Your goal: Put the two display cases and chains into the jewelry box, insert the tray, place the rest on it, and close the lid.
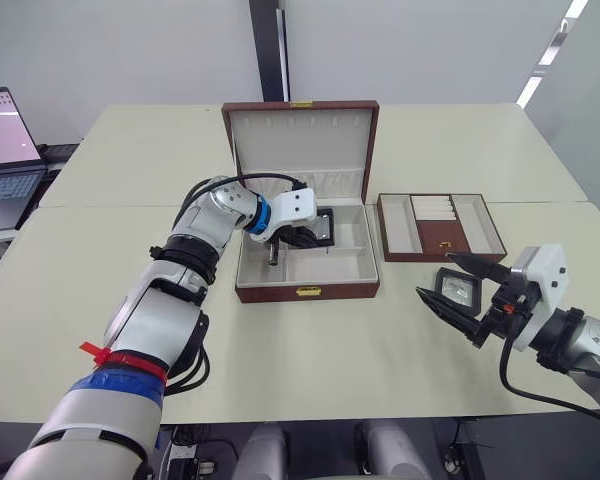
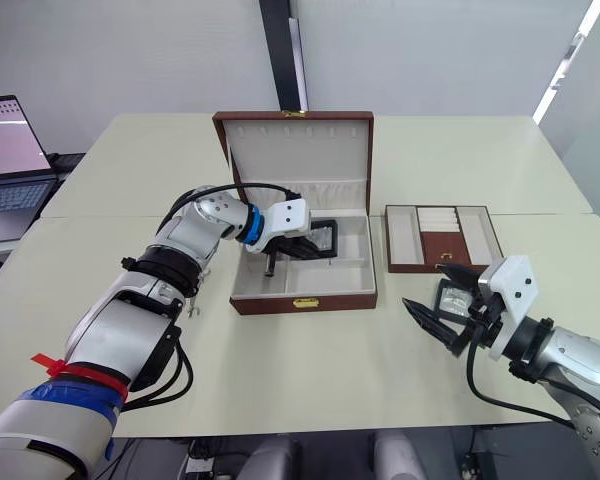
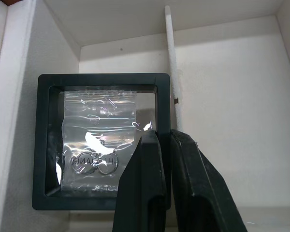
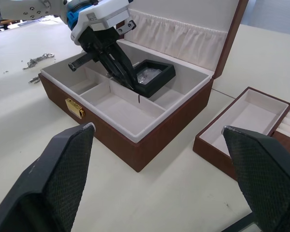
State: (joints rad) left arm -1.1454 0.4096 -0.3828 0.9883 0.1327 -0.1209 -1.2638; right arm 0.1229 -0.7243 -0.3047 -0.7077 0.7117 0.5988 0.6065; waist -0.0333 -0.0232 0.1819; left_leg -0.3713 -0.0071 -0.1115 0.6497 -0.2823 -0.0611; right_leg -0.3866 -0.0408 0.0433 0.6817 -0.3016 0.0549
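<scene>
Left wrist view shows the left gripper (image 3: 165, 145) with its two black fingers pressed together, closed on the edge of a display case (image 3: 100, 140), a black square frame with a clear window over a small bag with silvery rings. This case lies tilted in the back compartment of the jewelry box (image 1: 307, 292), just beside a thin cream divider. From the head camera, the left arm reaches over the box's left wall, and the lid (image 1: 300, 145) stands upright behind the box, with its cream lining and gathered pocket facing forward. The tray (image 1: 439, 227) rests on the table (image 1: 110, 160) just beside the box, on its right, not touching it. In front of the tray and to the right of the box, the right gripper (image 1: 462, 287) hovers with its fingers spread wide apart, holding nothing; the second display case (image 1: 459, 288) lies on the table between them. Right wrist view shows some chains (image 4: 37, 61) on the table beyond the box's far left corner, near it but apart.
</scene>
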